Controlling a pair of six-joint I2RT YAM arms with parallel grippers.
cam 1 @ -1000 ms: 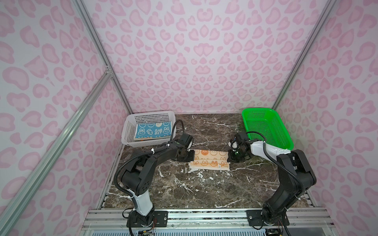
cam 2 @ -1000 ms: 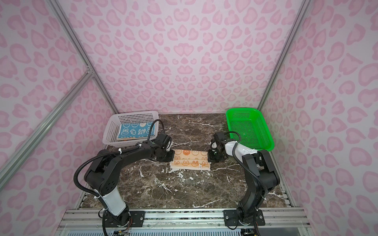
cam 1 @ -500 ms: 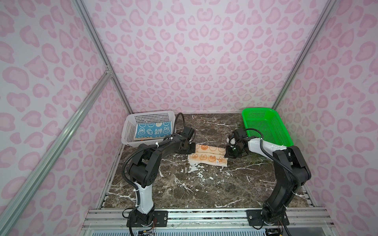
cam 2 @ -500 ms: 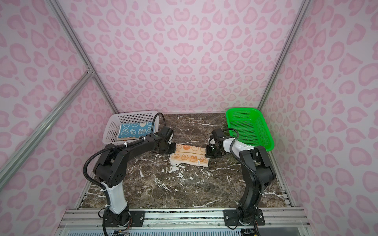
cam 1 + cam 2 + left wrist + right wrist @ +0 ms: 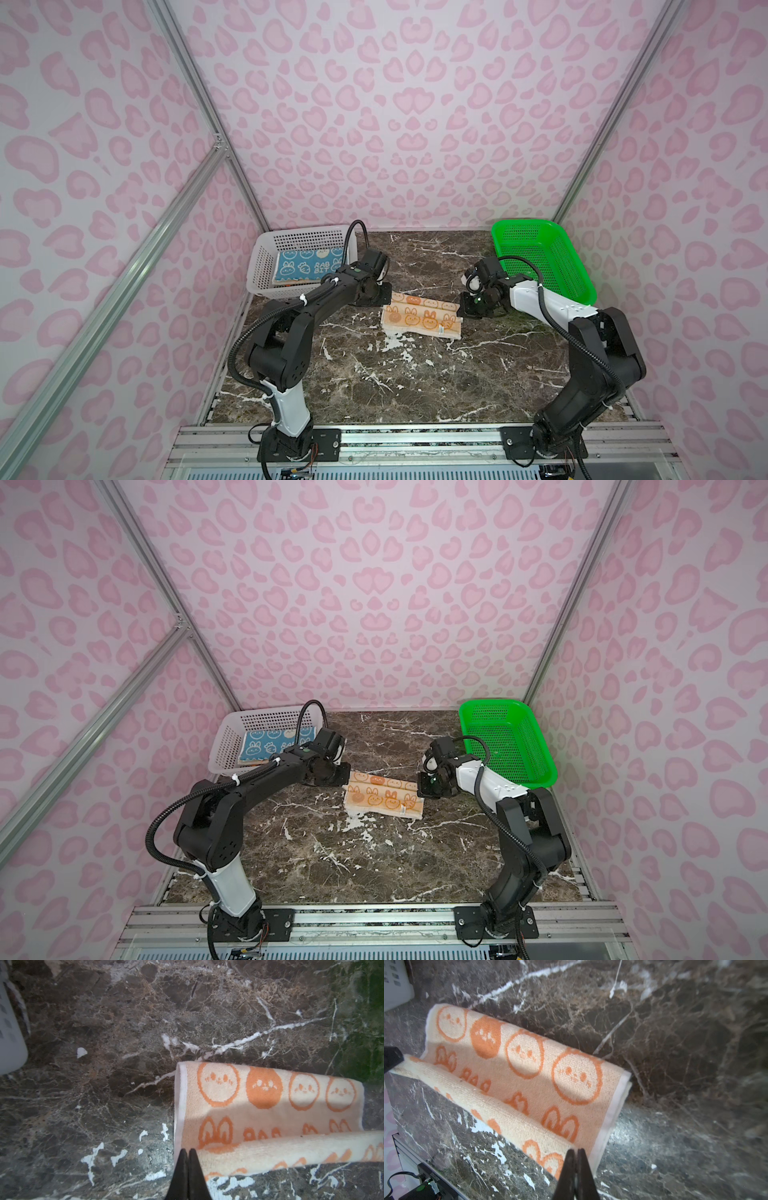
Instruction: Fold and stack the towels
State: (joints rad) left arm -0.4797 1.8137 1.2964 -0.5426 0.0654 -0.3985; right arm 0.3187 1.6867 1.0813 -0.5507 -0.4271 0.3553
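Both top views are bright, evenly lit and sharp, the walls [image 5: 374, 104] stretched wide toward the frame edges. The wrist views are dimmer: soft shadow crosses the towel [image 5: 270, 1105], and the far table [image 5: 695, 1022] blurs.

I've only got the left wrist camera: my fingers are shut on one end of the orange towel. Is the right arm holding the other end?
Observer: Yes, the right gripper, fingers shut, pinches the orange towel at its opposite end.
Operator: Where's the teal towel?
Observer: The teal towel lies folded inside the white basket at the far left in both top views.
Operator: Anything in the green basket?
Observer: No towel shows in the green basket at the far right.
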